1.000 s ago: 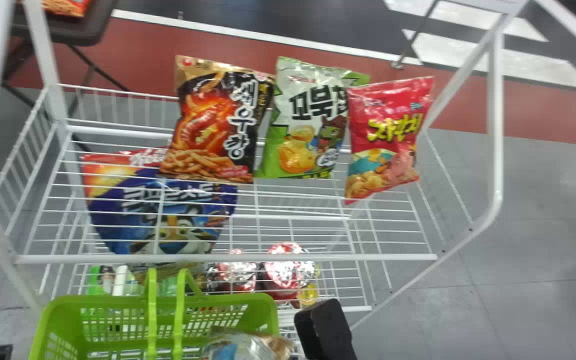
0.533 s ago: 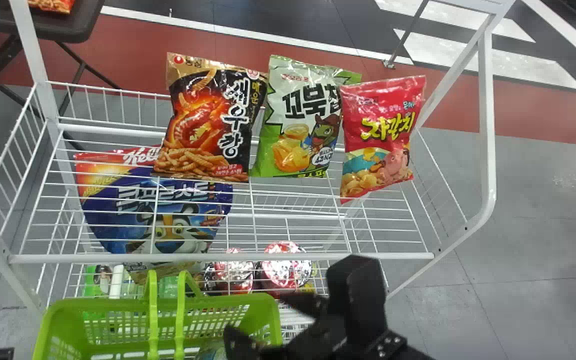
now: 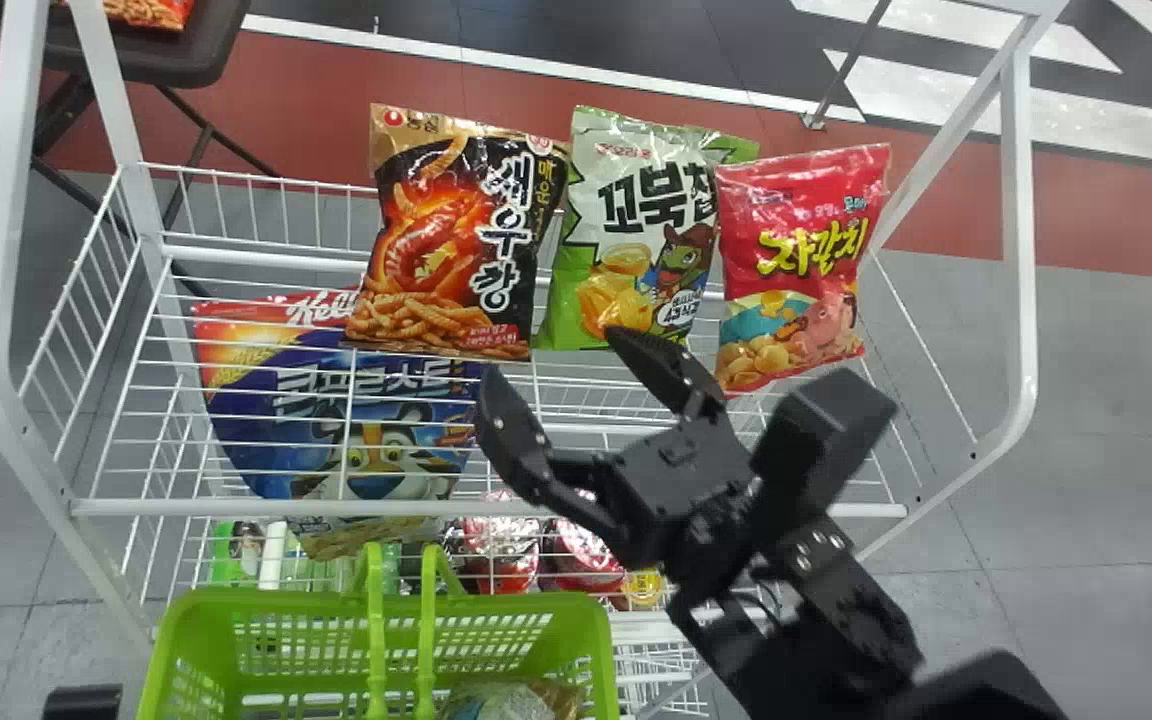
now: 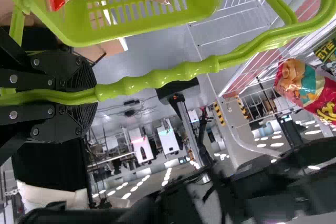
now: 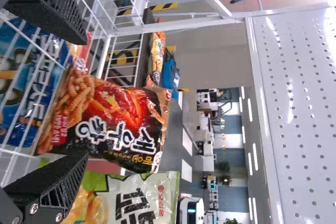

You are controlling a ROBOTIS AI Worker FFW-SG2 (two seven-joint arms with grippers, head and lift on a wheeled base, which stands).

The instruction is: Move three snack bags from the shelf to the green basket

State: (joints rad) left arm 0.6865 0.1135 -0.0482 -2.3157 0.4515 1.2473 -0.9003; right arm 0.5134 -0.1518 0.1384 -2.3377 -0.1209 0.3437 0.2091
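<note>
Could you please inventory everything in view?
Rack: one, white, centre
Left snack bag: one, black-orange, upper shelf
Middle snack bag: one, green-white, upper shelf
Right snack bag: one, red, upper shelf
Large bag: one, mainly blue, beneath upper shelf
Cups: at least two, red and silver, beneath upper shelf
Basket: one, green, front
Packaging: count unclear, orange-brown, inside basket
Table: one, dark, far left
Packets: count unclear, mostly orange, on table
Left claw: one, black, shut on basket handle
Right claw: one, black, open before shelf
</note>
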